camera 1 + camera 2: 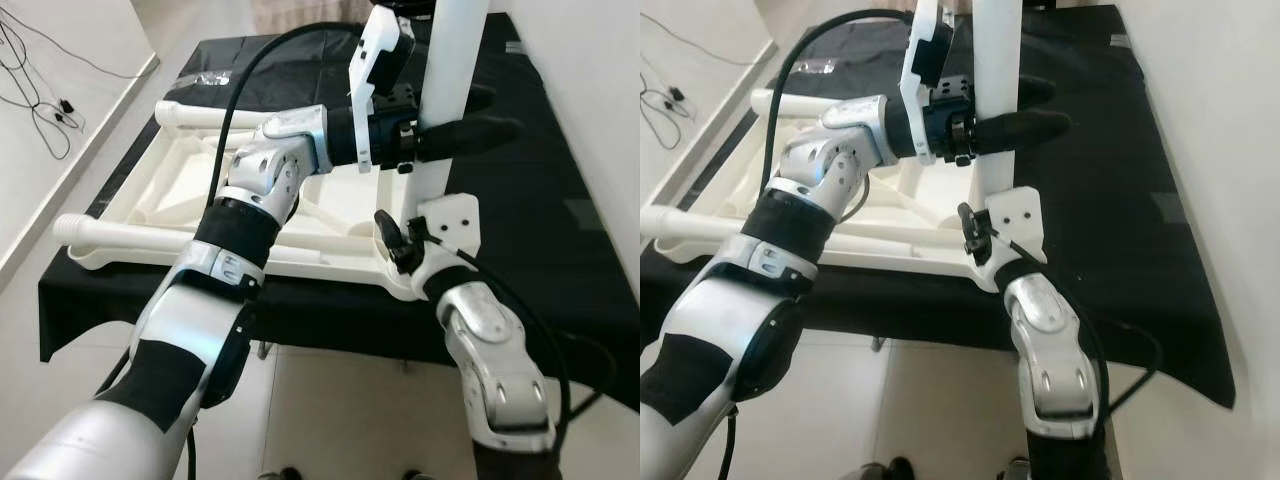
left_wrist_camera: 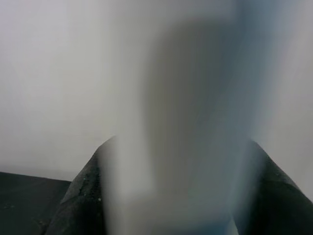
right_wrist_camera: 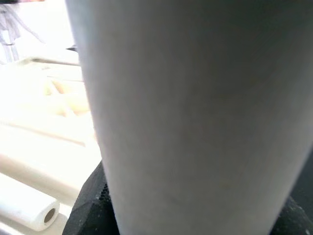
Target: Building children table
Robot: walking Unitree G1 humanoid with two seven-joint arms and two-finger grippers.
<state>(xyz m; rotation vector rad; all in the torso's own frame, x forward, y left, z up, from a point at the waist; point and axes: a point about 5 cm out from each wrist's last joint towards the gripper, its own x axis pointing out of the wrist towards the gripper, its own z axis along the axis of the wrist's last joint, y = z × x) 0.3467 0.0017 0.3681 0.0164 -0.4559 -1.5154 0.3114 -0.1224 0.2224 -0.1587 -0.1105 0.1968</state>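
Right now the white table leg (image 1: pixel 447 90) stands straight up at the near right corner of the upside-down white table top (image 1: pixel 190 170). The table top lies on a black cloth (image 1: pixel 560 230) that covers a low stand. Two more legs lie flat: one (image 1: pixel 105 231) at the near left of the table top, one (image 1: pixel 200 115) at its far side.

What could go wrong? The leg could tip or sit crooked in its corner hole. I think that would happen if one arm pushes harder than the other, or lets go too soon. Then the leg might fall on the cloth. The table top could slide too, because nothing else holds it down.

The left gripper (image 1: pixel 470 135) reaches across from the left. Its two black fingers are closed around the leg, one on each side, part way up. In its wrist view the leg sits between the fingers (image 2: pixel 83 196).

The right gripper (image 1: pixel 400 240) comes up from below and is at the bottom of the leg, by the corner. Its fingers are mostly hidden, so I cannot tell if it is squeezing or loose. Its wrist view shows the leg very close.
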